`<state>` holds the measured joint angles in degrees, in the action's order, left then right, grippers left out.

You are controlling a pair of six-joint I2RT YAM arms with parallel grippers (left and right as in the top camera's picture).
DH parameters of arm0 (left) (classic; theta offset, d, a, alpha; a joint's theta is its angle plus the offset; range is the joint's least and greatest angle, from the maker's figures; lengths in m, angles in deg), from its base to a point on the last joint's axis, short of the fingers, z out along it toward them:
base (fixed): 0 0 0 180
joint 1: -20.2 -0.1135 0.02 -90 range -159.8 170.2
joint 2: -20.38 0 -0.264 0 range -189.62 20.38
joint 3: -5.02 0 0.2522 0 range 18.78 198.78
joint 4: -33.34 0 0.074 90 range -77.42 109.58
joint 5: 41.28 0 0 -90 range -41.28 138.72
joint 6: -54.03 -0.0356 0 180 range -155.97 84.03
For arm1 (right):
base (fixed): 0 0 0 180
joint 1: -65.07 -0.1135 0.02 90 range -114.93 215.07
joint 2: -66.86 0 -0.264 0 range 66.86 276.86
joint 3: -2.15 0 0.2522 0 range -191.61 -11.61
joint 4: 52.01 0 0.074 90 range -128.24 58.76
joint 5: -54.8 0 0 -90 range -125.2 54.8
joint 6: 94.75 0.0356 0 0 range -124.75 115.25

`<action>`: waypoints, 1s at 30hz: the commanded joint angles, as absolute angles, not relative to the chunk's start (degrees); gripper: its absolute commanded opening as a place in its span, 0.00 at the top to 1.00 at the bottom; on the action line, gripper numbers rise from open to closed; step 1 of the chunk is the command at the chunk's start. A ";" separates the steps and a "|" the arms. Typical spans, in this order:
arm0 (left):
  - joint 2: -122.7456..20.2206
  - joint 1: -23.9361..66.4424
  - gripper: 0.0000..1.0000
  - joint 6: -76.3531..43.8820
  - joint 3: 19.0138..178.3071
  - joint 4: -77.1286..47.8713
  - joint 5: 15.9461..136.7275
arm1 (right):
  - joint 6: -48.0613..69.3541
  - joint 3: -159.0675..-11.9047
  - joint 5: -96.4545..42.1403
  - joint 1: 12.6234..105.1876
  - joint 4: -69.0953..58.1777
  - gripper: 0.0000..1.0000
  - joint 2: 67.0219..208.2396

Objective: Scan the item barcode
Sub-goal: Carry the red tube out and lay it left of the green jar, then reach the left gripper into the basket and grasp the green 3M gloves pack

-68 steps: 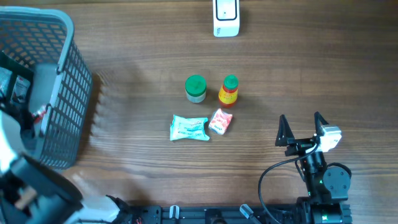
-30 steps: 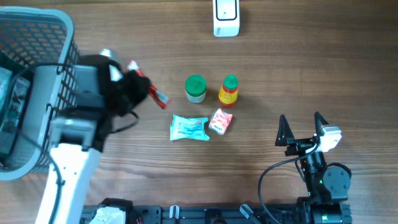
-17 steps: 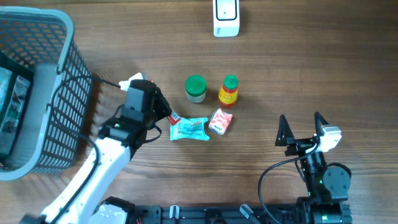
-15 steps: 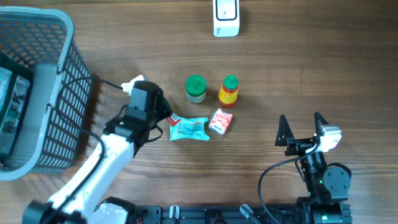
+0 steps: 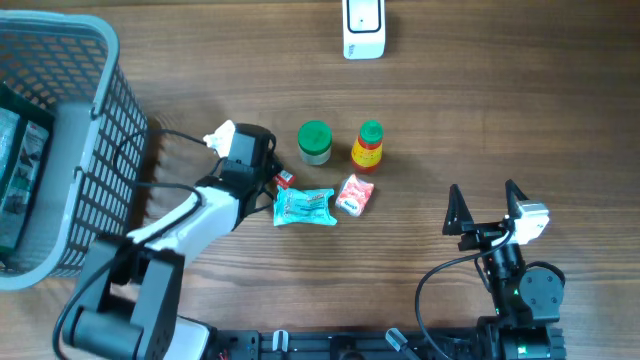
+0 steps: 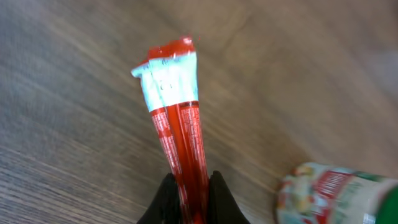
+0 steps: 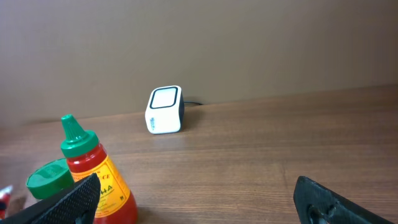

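1. Pinching a red sachet (image 6: 177, 124) by one end, the left gripper (image 6: 189, 199) has its claw clamped together on it; the sachet's far end, white with a red tip, points to the upper left of the left wrist frame.
2. From overhead the sachet sits left of centre, just left of a green-lidded jar (image 5: 314, 142) and just above the upper left corner of a teal packet (image 5: 304, 206); whether it touches the table (image 5: 500, 100) cannot be told.
3. The jar shows blurred at the lower right of the left wrist frame, near the sachet but apart from it.
4. A sauce bottle (image 5: 368, 146) with a green cap stands upright just right of the jar; a pink packet (image 5: 354, 195) lies below it, just off the teal packet's right end.
5. The scanner (image 5: 363, 27), white, stands at the top centre of the overhead frame, well apart from the sachet.
6. A grey basket (image 5: 90, 150) fills the upper left; the left arm reaches from the lower left across its right side.
7. The right gripper (image 5: 487, 205) sits at the lower right, claw wide apart and holding nothing; its wrist view looks over the bottle and jar toward the scanner.
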<state>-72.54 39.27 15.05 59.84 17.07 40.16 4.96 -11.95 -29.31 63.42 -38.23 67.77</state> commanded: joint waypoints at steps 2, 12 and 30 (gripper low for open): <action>-73.61 39.49 0.77 17.39 59.62 18.04 40.27 | 4.26 -11.90 -30.10 63.09 -38.47 0.00 67.66; -63.14 39.25 0.13 8.36 69.42 14.41 44.16 | 4.26 -11.93 -30.10 63.09 -38.47 0.00 67.66; -46.55 21.13 0.00 -10.21 97.50 -5.79 23.95 | 4.24 -11.90 -30.10 63.09 -38.47 0.00 67.66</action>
<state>-47.14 27.73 -8.12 95.51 -5.20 29.98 4.96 -11.95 -29.31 63.42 -38.23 67.77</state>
